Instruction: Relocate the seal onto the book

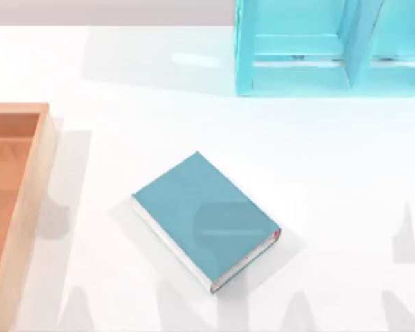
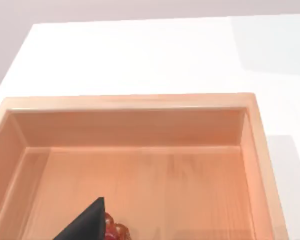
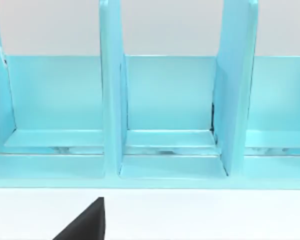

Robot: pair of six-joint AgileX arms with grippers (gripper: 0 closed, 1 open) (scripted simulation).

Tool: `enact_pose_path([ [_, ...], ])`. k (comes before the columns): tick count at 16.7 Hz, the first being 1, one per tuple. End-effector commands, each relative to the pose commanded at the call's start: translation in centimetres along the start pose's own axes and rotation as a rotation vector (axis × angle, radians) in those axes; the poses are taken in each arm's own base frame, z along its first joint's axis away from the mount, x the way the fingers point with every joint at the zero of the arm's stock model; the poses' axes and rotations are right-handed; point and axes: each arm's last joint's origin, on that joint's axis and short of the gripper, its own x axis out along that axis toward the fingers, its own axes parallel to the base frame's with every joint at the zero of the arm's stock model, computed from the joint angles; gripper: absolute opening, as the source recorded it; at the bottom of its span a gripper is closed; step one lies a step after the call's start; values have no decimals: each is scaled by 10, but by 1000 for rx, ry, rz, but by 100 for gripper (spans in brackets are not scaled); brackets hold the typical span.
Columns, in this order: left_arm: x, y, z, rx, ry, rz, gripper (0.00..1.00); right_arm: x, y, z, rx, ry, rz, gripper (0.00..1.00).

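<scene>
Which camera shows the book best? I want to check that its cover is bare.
The top view: the book lies flat at mid-table, its whole teal cover bare. The left wrist view looks into the wooden tray, the right wrist view faces the blue shelf.

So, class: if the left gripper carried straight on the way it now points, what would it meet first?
Probably the wooden tray: its floor, or its far inner wall beyond. A black finger shows beside something small and red-orange; depth is unclear.

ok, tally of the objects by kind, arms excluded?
book: 1
wooden box: 1
light-blue shelf unit: 1
seal, red-orange, partly in view inside the box: 1
Total: 4
</scene>
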Motion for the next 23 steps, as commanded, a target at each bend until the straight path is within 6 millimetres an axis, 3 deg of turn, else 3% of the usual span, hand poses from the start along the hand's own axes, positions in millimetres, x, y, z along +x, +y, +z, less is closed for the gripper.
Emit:
enact_pose_path([
  [3,24,11,36,25,270,13,100,0,0,0,0,0,0,100],
  [7,80,31,70,40,648,-1,100,0,0,0,0,0,0,100],
  [14,179,69,78,20,1100,-78,100,0,0,0,0,0,0,100],
  [17,198,78,75,10,1170,-98,100,0,0,0,0,0,0,100],
  [23,200,77,75,12,1177,-103,100,0,0,0,0,0,0,100],
])
